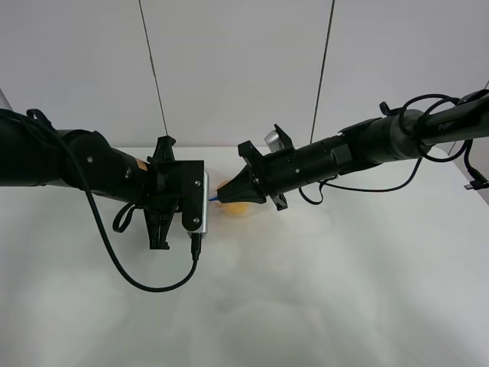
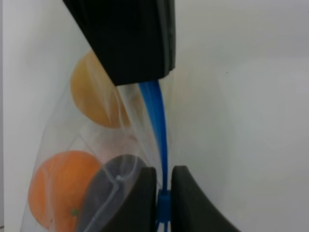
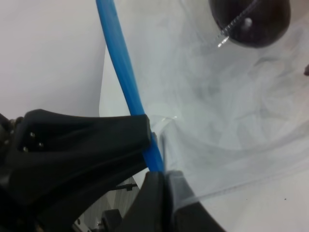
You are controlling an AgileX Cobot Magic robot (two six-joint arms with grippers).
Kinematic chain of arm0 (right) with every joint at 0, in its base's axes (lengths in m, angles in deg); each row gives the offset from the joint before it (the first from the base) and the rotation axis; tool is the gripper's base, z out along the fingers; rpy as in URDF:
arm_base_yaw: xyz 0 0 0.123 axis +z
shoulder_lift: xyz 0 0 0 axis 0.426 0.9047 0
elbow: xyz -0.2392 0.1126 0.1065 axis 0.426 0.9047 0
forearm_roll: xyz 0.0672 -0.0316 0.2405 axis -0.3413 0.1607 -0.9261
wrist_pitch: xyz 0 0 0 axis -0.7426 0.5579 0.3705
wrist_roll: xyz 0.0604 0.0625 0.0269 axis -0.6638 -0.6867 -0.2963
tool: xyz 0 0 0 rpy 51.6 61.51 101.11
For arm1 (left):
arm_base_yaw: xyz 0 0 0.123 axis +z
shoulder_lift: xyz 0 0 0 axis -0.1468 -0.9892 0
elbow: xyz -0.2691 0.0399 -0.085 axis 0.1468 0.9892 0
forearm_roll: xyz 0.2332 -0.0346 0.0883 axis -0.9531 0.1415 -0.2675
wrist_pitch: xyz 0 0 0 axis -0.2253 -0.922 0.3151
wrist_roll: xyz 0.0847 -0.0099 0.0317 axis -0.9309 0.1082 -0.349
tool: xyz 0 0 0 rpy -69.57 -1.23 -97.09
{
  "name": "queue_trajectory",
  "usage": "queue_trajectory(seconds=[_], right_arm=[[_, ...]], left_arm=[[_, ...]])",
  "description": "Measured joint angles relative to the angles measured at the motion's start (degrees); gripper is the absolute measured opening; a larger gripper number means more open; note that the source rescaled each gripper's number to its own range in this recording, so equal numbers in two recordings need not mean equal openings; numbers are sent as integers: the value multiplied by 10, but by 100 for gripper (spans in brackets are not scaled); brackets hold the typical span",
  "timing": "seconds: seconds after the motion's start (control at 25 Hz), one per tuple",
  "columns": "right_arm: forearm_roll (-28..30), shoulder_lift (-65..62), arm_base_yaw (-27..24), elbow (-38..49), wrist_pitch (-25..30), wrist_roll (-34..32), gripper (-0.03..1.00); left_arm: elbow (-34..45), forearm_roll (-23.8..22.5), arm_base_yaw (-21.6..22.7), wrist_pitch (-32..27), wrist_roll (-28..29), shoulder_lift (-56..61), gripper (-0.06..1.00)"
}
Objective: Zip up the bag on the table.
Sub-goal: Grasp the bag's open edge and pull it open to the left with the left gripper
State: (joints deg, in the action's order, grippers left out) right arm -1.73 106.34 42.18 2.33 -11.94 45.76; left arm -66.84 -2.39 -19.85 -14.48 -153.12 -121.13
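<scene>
The clear plastic bag [image 1: 238, 205] lies at the back middle of the white table [image 1: 321, 298], between my two grippers. Its blue zip strip [image 2: 157, 116] runs taut from one gripper to the other. My left gripper [image 1: 208, 199] is shut on the strip, with its fingers [image 2: 140, 198] pinching it [image 2: 163, 205]. My right gripper [image 1: 224, 196] is shut on the same strip a short way along [image 3: 158, 162]. An orange [image 2: 55, 188], a yellow pear [image 2: 91, 92] and a dark eggplant [image 2: 113, 176] show through the plastic. The eggplant also shows in the right wrist view [image 3: 251, 21].
A black cable [image 1: 145, 281] from the left arm loops down and back up to the left gripper. Two thin dark lines [image 1: 157, 76] hang against the white back wall. The table's right edge [image 1: 483, 195] shows at the far right.
</scene>
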Motion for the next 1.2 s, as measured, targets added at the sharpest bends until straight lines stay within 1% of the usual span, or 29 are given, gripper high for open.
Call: queue_trajectory(seconds=[0.2, 0.36, 0.64, 0.8, 0.96, 1.12, 1.2], right_arm=[[0, 0, 0, 0, 0, 0, 0], [-2, 0, 0, 0, 0, 0, 0], [-10, 0, 0, -2, 0, 0, 0], [-12, 0, 0, -3, 0, 0, 0], [-12, 0, 0, -4, 0, 0, 0], [-13, 0, 0, -4, 0, -2, 0], [-13, 0, 0, -4, 0, -2, 0]], left_arm=[[0, 0, 1, 0, -1, 0, 0], [0, 2, 18, 1, -22, 0, 0], [0, 6, 98, 13, -49, 0, 0], [0, 6, 135, 23, -74, 0, 0], [0, 6, 172, 36, -87, 0, 0], [0, 5, 217, 52, -94, 0, 0], [0, 4, 240, 55, -106, 0, 0]])
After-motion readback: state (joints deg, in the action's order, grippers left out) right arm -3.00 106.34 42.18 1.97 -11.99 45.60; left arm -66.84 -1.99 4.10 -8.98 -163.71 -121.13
